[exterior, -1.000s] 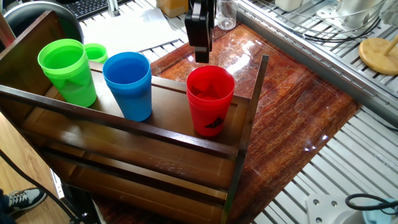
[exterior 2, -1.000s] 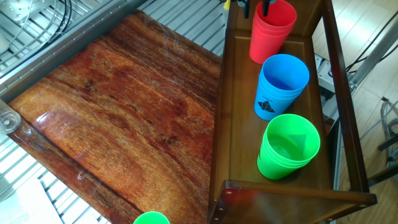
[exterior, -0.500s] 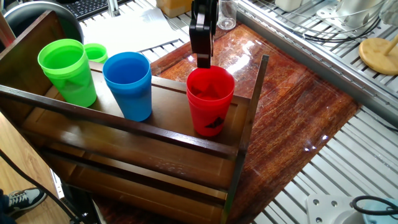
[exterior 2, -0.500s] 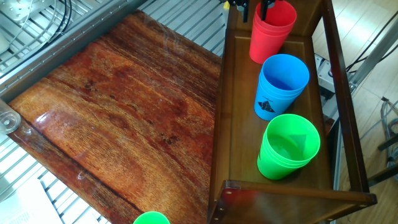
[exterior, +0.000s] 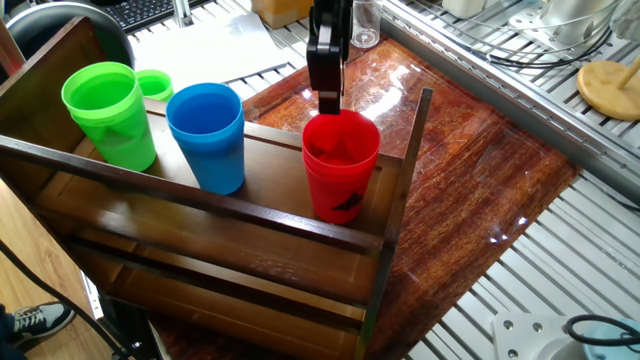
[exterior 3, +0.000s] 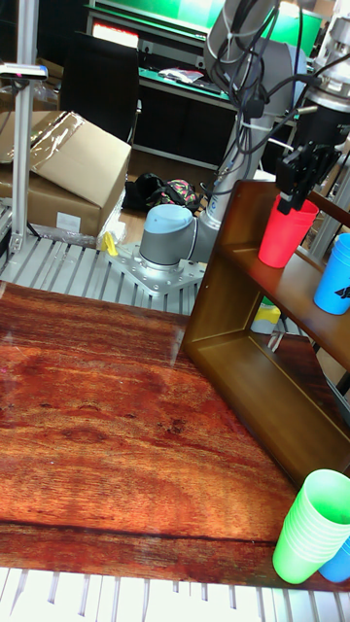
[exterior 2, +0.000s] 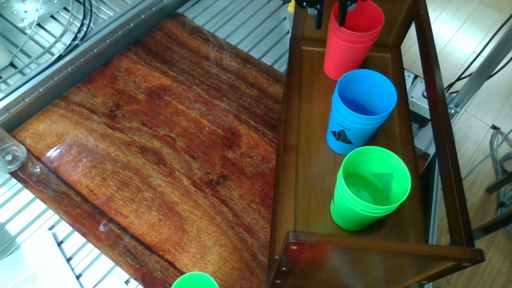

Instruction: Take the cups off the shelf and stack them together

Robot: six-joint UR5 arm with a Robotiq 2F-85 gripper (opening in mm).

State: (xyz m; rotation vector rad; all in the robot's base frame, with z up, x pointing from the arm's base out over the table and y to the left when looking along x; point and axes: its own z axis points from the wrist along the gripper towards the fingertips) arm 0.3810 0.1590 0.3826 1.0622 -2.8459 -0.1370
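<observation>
Cups [exterior: 205,135] on dark shelf [exterior: 260,215] (glossy tabletop [exterior 2: 152,152] beside), jaws straddling red cup [exterior: 340,165] rim, grip unclear.

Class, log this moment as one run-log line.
end effector: on red cup rim | blue cup, green cup: on shelf | stack: green cups

Red cup [exterior: 340,165]; blue cup [exterior: 206,135]; green cup [exterior: 108,115]
</observation>
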